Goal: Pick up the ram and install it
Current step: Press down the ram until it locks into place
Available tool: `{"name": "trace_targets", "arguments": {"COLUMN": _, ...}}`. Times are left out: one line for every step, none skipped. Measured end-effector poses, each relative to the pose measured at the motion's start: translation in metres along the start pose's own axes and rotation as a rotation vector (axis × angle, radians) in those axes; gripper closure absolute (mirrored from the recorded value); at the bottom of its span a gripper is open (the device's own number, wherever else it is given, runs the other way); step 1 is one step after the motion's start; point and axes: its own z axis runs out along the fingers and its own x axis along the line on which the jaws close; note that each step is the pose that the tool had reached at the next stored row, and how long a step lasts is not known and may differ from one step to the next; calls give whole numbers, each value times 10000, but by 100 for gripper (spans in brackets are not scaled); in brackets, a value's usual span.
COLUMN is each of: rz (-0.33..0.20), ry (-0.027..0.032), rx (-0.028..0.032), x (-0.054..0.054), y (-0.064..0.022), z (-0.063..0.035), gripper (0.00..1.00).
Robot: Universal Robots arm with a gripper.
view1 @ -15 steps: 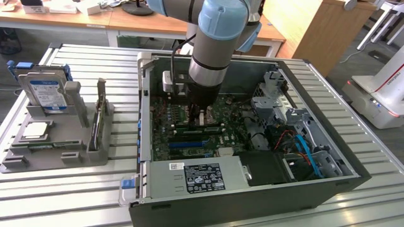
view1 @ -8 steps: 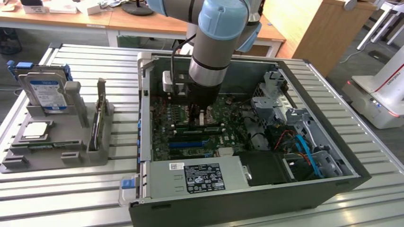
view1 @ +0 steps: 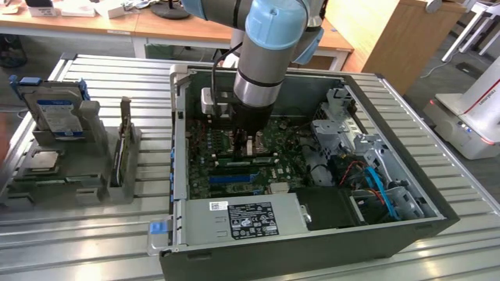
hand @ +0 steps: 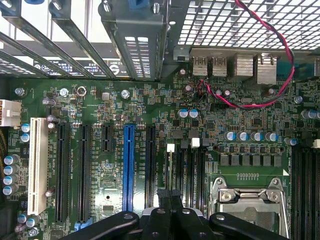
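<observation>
The ram looks like a thin green stick seen edge-on at my gripper's fingertips, inside the computer case. My gripper is holding it, lowered into the open case over the green motherboard. In the wrist view the black fingers are shut on the thin ram stick, which shows sticking out from between them. My gripper hangs just above the black memory slots, beside the silver processor socket.
A blue-labelled hard drive and a square silver processor chip sit in a grey holder at the exterior view's left, outside the case. Inside the case are the power supply, a metal drive cage and blue and red cables. Expansion slots lie beside the memory slots.
</observation>
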Motion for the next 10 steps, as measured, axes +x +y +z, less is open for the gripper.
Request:
{"name": "trace_targets", "arguments": {"rz": 0, "ry": 0, "rx": -1, "x": 0, "y": 0, "z": 0, "gripper": 89}}
{"name": "trace_targets", "arguments": {"rz": 0, "ry": 0, "rx": 0, "x": 0, "y": 0, "z": 0, "gripper": 89}}
{"name": "trace_targets", "arguments": {"rz": 0, "ry": 0, "rx": 0, "x": 0, "y": 0, "z": 0, "gripper": 89}}
{"name": "trace_targets", "arguments": {"rz": 0, "ry": 0, "rx": -1, "x": 0, "y": 0, "z": 0, "gripper": 89}}
{"name": "trace_targets", "arguments": {"rz": 0, "ry": 0, "rx": 0, "x": 0, "y": 0, "z": 0, "gripper": 89}}
{"name": "trace_targets", "arguments": {"rz": 0, "ry": 0, "rx": 0, "x": 0, "y": 0, "z": 0, "gripper": 89}}
{"name": "trace_targets", "arguments": {"rz": 0, "ry": -1, "rx": 0, "x": 0, "y": 0, "z": 0, "gripper": 89}}
{"name": "trace_targets", "arguments": {"rz": 0, "ry": 0, "rx": -1, "x": 0, "y": 0, "z": 0, "gripper": 89}}
{"name": "trace_targets", "arguments": {"rz": 0, "ry": 0, "rx": 0, "x": 0, "y": 0, "z": 0, "gripper": 89}}
{"name": "trace_targets", "arguments": {"rz": 0, "ry": -1, "rx": -1, "x": 0, "y": 0, "z": 0, "gripper": 89}}
